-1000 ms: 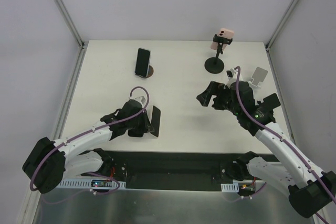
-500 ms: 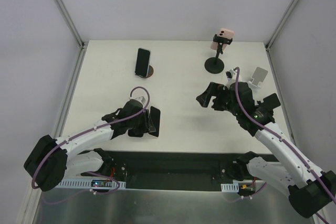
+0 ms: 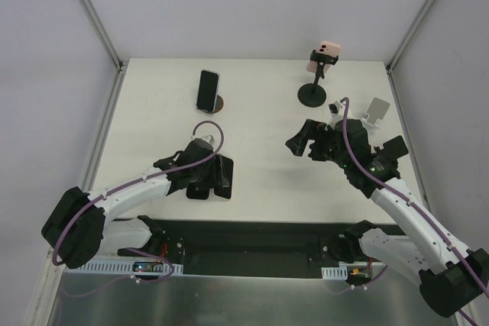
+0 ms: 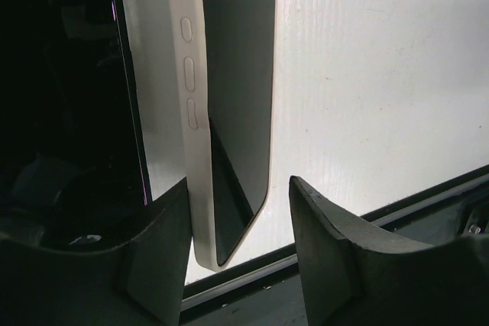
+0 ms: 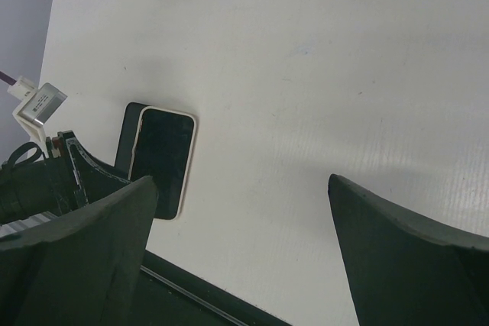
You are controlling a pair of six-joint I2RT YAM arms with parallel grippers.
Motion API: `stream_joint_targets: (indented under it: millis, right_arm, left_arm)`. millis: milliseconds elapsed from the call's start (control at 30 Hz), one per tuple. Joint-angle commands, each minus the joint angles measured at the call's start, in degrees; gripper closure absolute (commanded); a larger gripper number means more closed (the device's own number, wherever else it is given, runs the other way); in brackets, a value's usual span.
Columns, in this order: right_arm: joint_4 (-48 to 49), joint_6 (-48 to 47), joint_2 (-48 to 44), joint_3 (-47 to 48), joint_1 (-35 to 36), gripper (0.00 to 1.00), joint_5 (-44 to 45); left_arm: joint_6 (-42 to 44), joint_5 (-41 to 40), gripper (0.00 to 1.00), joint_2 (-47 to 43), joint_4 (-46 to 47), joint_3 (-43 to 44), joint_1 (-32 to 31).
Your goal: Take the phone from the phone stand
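white table (image 3: pixel 260 124) inside grey walls. the left gripper (image 4: pixel 237 187) hangs low with fingers apart; well to its right, the right gripper (image 5: pixel 241 181) is spread and empty. between the left gripper's fingers lies the white-cased phone (image 4: pixel 229 74), unclamped. it looks stiff, slick and light: pinch its long sides.

From my end both arms looked identical: white link shells with chunky black joints and black wrist housings. The left arm (image 3: pixel 130 192) had a purple cable (image 3: pixel 205 129) looping out near its wrist. The right arm (image 3: pixel 409 215) carried the same purple lead, plus a tiny green light (image 3: pixel 373 164) on a joint. The jaws on both were matte dark grey, wedge-shaped and smooth-edged.
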Motion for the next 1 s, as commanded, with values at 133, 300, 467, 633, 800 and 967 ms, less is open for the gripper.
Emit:
stream_joint_targets:
  millis: [133,300,467,633,800,967]
  right_arm:
    - [1.46,-1.01,0.66,0.62,-0.86,0.04,-1.83]
    - [1.46,-1.1,0.83,0.62,-1.22,0.04,-2.27]
    - [1.02,-1.28,0.39,0.62,-1.74,0.04,-2.44]
    - [0.58,-1.28,0.04,0.62,-2.27,0.04,-2.53]
    - [0.41,-1.28,-0.31,0.71,-2.53,0.04,-2.62]
    - [0.41,-1.28,0.39,0.89,-2.8,0.04,-3.14]
  left_arm:
    - [2.66,-2.25,0.45,2.69,-0.73,4.09,0.35]
    - [3.98,-2.6,0.43,5.07,-0.99,6.03,0.26]
    - [4.86,-2.6,0.42,7.79,-1.08,7.7,0.26]
    - [3.55,-0.75,0.41,8.5,-1.52,7.62,0.35]
    - [1.26,0.91,0.44,5.95,-1.96,5.33,0.18]
    - [0.46,1.44,0.43,3.14,-3.02,3.66,0.17]
